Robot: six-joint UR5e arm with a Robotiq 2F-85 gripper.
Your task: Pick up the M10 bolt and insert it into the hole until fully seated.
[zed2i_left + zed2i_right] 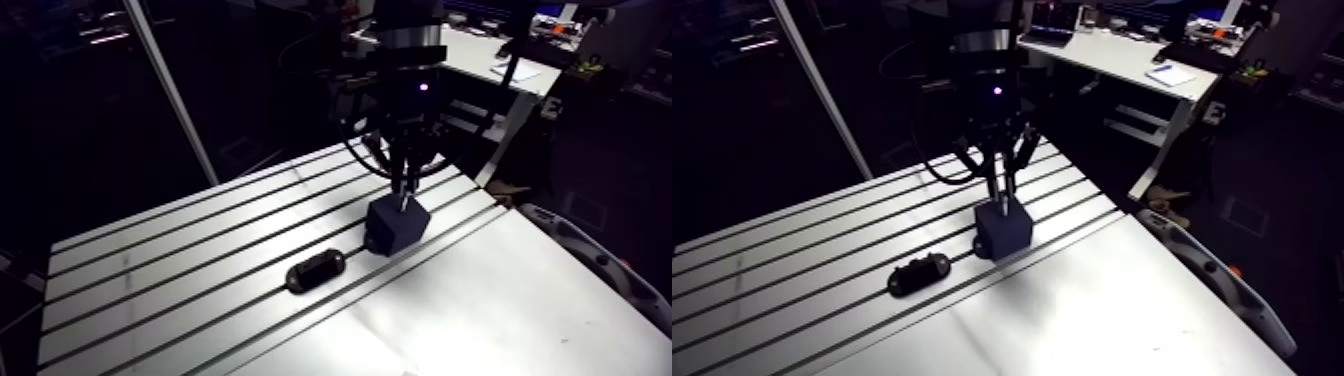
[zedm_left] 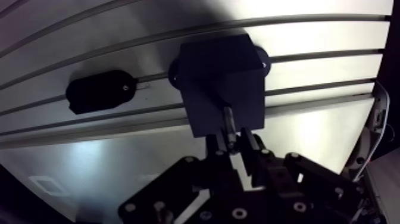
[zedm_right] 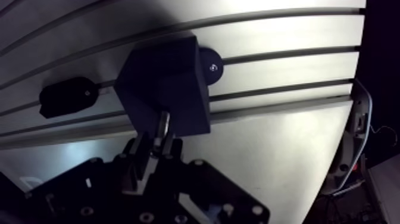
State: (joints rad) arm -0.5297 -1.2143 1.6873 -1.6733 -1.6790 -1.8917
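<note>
The tool (image 2: 233,142) comes down from above over a dark blue block (image 2: 223,83) that stands on the slotted bench (image 1: 150,290). Its two fingers are close together and clamped on the bolt (image 2: 228,121), a thin grey metal pin that points away from the tool toward the block. The bolt is almost in line with the fingers, and its far end meets the upper face of the block, near the edge of that face which is closest to the tool. How deep the tip goes into the block I cannot tell, because the place is dark and small in both views.

The block sits across one of the bench slots, near the right end of the slotted part. At its right side a round black tab (image 3: 209,67) with a small screw lies flat on the bench, touching the block. To the left of the block and a little nearer, apart from it, a black oval piece (image 1: 315,270) lies flat on the same slot. The near part of the bench is a smooth plate.
</note>
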